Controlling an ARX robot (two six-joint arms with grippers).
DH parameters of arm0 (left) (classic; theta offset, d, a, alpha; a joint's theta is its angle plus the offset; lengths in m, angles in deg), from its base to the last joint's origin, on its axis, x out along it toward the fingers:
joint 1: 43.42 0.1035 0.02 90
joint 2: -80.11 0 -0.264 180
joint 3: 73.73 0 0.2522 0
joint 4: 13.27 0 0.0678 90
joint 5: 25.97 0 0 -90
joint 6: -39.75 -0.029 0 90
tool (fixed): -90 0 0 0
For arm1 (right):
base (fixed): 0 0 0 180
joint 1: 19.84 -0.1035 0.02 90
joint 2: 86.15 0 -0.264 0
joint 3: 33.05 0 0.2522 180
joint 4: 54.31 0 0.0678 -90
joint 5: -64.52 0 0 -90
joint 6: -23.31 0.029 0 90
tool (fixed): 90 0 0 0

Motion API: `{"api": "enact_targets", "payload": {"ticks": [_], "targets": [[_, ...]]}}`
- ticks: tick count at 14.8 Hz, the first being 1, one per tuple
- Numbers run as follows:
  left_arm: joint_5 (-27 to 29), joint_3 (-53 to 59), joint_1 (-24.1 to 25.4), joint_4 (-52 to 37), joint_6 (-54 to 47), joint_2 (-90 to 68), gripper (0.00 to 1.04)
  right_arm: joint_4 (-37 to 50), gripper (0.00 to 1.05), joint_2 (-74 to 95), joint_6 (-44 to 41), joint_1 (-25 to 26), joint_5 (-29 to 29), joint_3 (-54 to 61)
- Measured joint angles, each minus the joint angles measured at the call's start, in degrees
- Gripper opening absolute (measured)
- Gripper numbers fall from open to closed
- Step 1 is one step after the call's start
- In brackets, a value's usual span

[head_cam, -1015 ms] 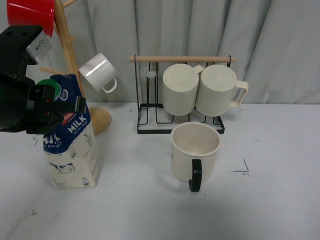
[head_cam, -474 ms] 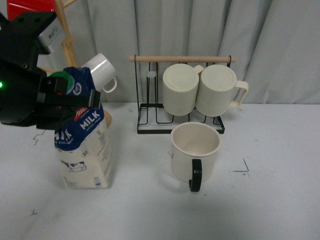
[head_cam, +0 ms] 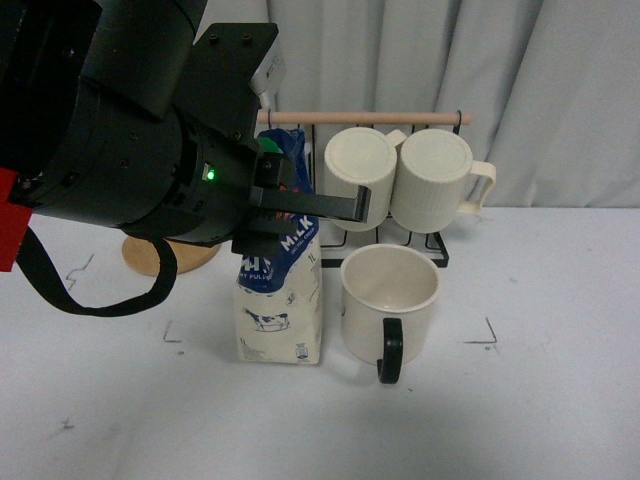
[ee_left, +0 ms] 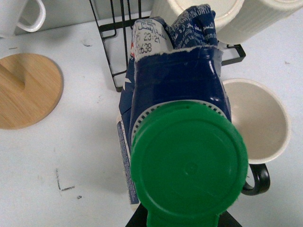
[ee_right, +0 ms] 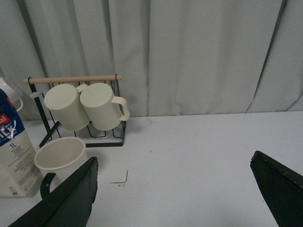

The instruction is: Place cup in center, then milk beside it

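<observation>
Pale curtains (head_cam: pixel 520 60) hung behind the white desk (head_cam: pixel 540 400). I saw my left fingers (head_cam: pixel 335 204) clamped on the blue top of the milk carton (head_cam: pixel 280 310), which stood upright just left of the cream cup (head_cam: pixel 390 295), the cup's black handle facing me. Meanwhile my right fingers (ee_right: pixel 66 201) were spread wide, holding nothing, well apart from both. Two ribbed mugs (head_cam: pixel 400 180) lay on the wire rack (head_cam: pixel 300 215) behind the cup.

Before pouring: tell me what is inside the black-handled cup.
The cup looks empty: the left wrist view shows bare cream walls and floor. The milk carton with its green cap covers the inner edge nearest it, so that part is unseen.
</observation>
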State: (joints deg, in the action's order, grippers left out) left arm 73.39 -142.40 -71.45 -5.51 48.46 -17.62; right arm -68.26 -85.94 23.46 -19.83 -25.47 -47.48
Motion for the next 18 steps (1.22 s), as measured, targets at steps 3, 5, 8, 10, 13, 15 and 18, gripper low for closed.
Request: {"api": "enact_targets", "payload": {"ticks": [3,5,8,10,13,15,18], "targets": [[1.3,-0.7,0.2,-0.9,0.0,-1.4,0.03,0.0,0.98,0.0,0.0,0.0,0.0,0.0],[1.6,-0.8,0.4,-1.4,0.0,-1.9,0.03,0.0,0.98,0.0,0.0,0.0,0.0,0.0],[1.8,-0.8,0.1,-1.8,0.5,-2.6,0.03,0.0,0.98,0.0,0.0,0.0,0.0,0.0],[1.8,-0.8,-0.5,-2.3,1.2,-3.1,0.03,0.0,0.98,0.0,0.0,0.0,0.0,0.0],[0.9,-0.8,-1.5,-3.4,3.0,-2.7,0.47,0.0,0.98,0.0,0.0,0.0,0.0,0.0],[-1.7,2.4,-2.5,-1.9,4.3,13.0,0.97,0.0,0.98,0.0,0.0,0.0,0.0,0.0],[2.1,7.7,-4.1,-8.0,-0.2,24.0,0.98,0.0,0.98,0.0,0.0,0.0,0.0,0.0]]}}
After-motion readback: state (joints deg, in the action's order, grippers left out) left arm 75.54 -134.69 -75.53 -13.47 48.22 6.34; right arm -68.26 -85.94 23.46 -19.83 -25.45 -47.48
